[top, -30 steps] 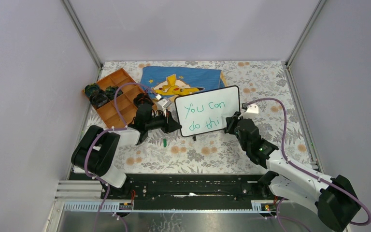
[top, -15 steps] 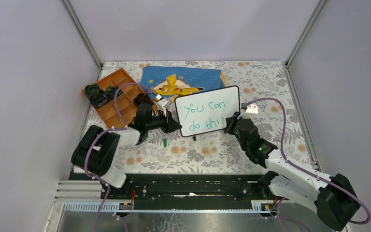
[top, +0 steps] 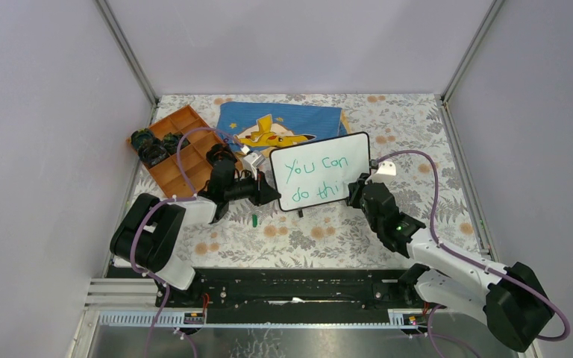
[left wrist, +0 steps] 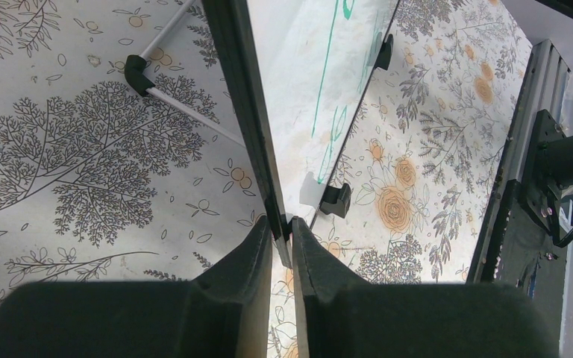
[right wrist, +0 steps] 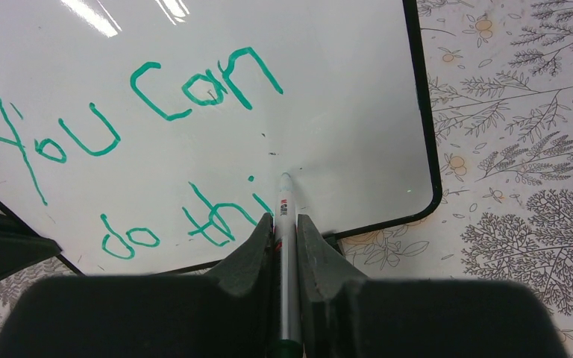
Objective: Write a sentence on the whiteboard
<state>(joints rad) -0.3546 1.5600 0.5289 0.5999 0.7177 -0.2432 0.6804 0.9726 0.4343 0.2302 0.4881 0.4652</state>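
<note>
Top view looks down; close wrist views apparently share the whiteboard [top: 352,149].

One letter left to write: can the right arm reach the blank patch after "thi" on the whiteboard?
Probably yes. The right gripper holds the marker with its tip at the whiteboard, just past the sentence, with nothing between. The left gripper clamps the board's left edge, clear of that spot.

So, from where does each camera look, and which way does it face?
Top external: above and behind the bases, looking down; left arm and right arm show.
Left wrist: looks along the left gripper, shut on the edge of the whiteboard.
Right wrist: faces the written side; right gripper holds a marker by the sentence.
All share the whiteboard.
</note>
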